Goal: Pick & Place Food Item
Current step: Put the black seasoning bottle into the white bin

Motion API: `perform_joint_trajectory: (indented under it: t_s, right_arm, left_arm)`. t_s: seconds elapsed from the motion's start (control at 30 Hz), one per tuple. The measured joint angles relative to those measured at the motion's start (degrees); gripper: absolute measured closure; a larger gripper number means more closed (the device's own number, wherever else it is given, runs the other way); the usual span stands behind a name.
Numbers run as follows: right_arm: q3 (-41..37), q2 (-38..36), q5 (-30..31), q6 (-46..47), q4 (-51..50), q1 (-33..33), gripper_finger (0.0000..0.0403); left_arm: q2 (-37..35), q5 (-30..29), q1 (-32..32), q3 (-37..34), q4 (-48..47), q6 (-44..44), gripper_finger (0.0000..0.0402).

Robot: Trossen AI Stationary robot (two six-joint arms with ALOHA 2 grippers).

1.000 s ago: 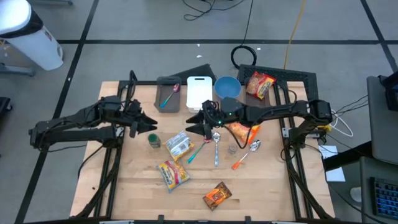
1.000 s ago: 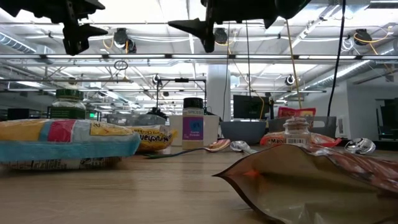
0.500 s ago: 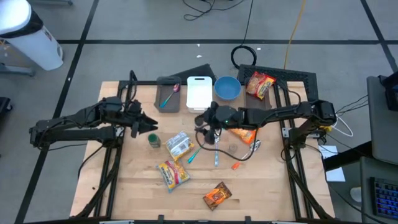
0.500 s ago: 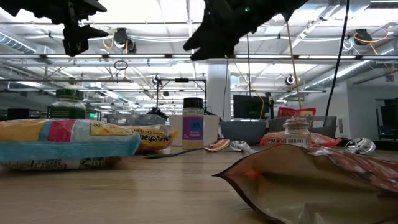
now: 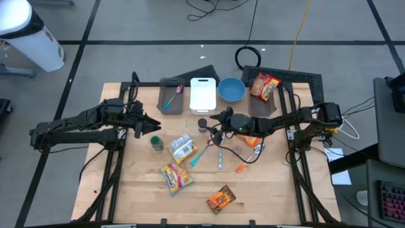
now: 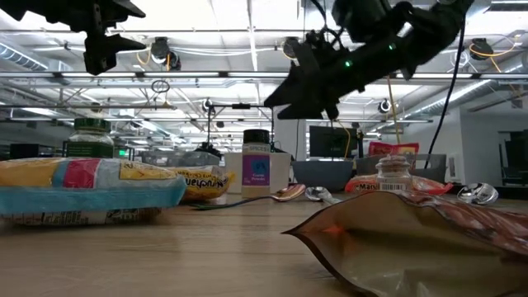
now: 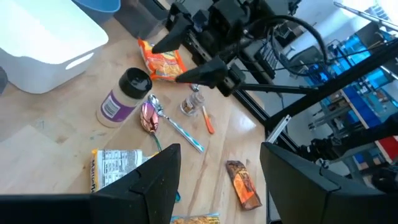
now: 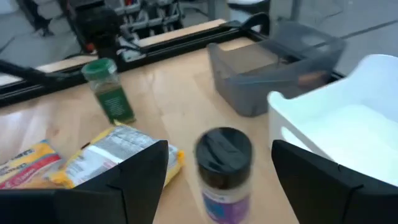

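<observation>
Right pincer (image 5: pixel 212 125), fingers spread and empty, hovers beside the black-capped, purple-labelled white jar (image 5: pixel 202 124); left pincer (image 5: pixel 154 128) likewise released.

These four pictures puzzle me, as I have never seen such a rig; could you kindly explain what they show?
It is a robot with two dark arms working at a wooden table. One picture looks straight down, one looks level across the tabletop, and two come from cameras on the arms' wrists. The left pincer hangs open above a green-lidded jar, holding nothing. The right pincer is open too, beside a black-capped bottle, also empty. Around them lie snack packets such as the noodle pack, spoons, a white bin, a grey bin and a blue bowl.
</observation>
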Motion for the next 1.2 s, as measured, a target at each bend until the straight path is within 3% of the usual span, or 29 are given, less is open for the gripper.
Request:
perform_joint_trajectory:
  t_s: [0.33, 0.67, 1.2]
  right_arm:
    - [-3.4, 1.2, -0.2, -0.2, 1.7, 0.0, 0.0124]
    - [-3.2, 8.7, -0.4, 3.0, 9.2, -0.1, 0.0124]
    - [-1.0, 13.2, -2.7, 2.2, 13.0, -0.3, 0.0124]
  left_arm:
    - [3.2, -3.5, 0.0, 0.0, 2.7, 1.5, 0.0172]
    - [8.7, -2.8, 0.0, 0.0, 10.2, 2.2, 0.0172]
    - [9.0, -2.2, 0.0, 0.0, 10.8, 1.9, 0.0172]
